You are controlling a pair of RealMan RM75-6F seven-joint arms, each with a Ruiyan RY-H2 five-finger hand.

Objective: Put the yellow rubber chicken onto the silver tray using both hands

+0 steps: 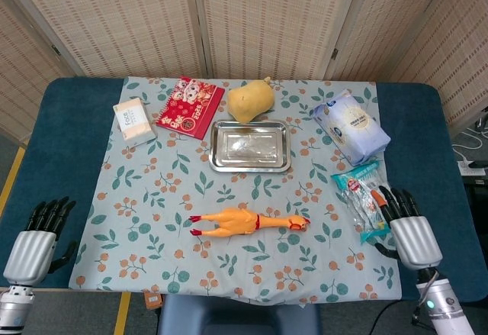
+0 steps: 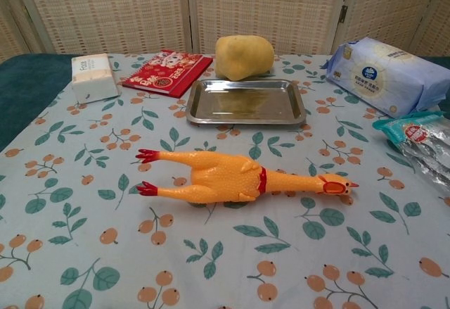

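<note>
I'm seeing my left hand (image 1: pixel 32 247) lying empty with fingers extended at the table's near left edge. The yellow rubber chicken (image 1: pixel 248 221) is lying on the floral cloth (image 1: pixel 152 182), just in front of the silver tray (image 1: pixel 250 146) but apart from it. My right hand (image 1: pixel 410 232) is also holding nothing, its spread fingertips reaching the snack packet (image 1: pixel 371 200).

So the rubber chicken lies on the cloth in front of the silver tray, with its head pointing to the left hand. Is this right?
Not quite. The head view shows the rubber chicken in front of the silver tray, but its head points toward the right hand; its red feet point toward the left hand.
</note>
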